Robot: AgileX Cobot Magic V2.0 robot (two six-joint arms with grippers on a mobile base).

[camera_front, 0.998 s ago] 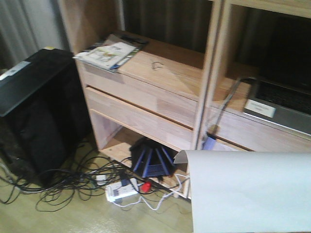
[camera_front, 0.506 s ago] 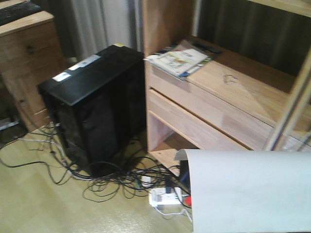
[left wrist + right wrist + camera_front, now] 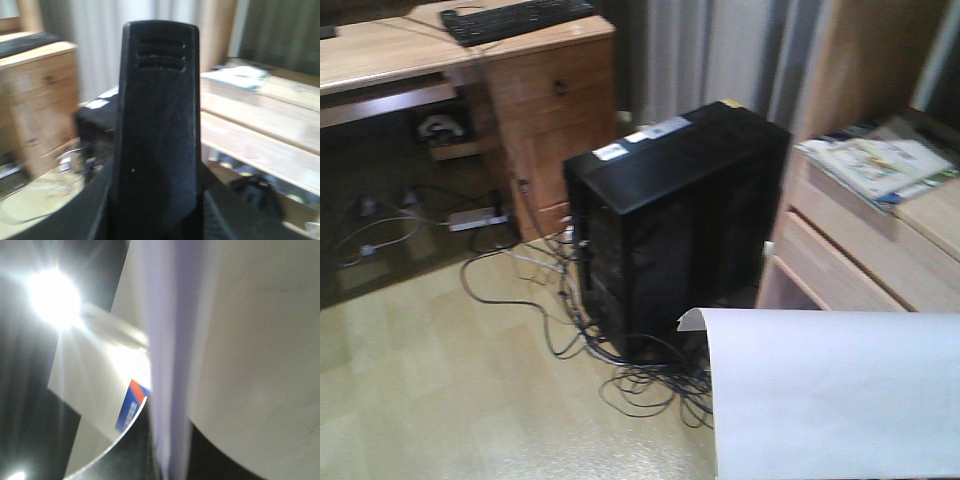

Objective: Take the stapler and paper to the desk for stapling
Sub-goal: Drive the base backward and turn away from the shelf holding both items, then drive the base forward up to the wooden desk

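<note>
the bench (image 3: 380, 45) lies beyond and left of the paper (image 3: 830, 400); our left hand (image 3: 157, 220) clamps the stapler (image 3: 157, 125) upright, and our right hand seemingly clamps the paper.

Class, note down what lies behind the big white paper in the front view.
Black cables run up to the left edge of the paper, and the light-wood shelving unit rises above it. Whatever sits directly behind the sheet is covered.
</note>
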